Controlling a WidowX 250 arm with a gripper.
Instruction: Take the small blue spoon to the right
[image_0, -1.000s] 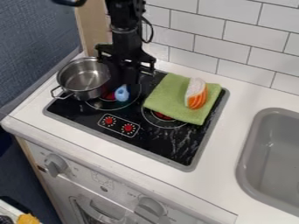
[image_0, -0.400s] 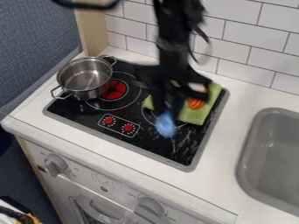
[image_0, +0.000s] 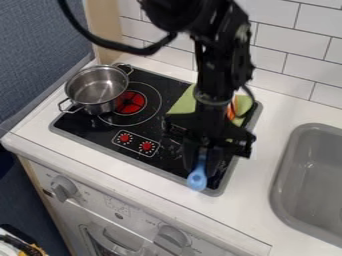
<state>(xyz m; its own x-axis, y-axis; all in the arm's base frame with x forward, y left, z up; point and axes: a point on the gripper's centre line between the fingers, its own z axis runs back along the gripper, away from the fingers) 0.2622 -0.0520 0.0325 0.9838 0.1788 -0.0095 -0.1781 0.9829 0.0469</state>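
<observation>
A black two-finger robot gripper (image_0: 203, 169) hangs down over the front right part of a black stove top with red markings (image_0: 97, 128). Its jaws are drawn together on the handle of a small blue spoon (image_0: 197, 180), with nothing else in their hold. The spoon points bowl-down toward the viewer, its bowl near the stove's front right corner. Whether the bowl touches anything below cannot be told.

To the left sits a silver metal pot with two handles (image_0: 95, 92). Behind the arm, a green cloth (image_0: 182, 104) lies partly hidden, with an orange-and-white toy (image_0: 232, 109) on it. A grey sink (image_0: 285, 167) is set into the white surface (image_0: 252, 202) at right.

The step in hand appears to be carrying the spoon to the right. The next move probably calls for lowering it at the right side, perhaps after a little more sideways travel, then opening the jaws once it is supported.
</observation>
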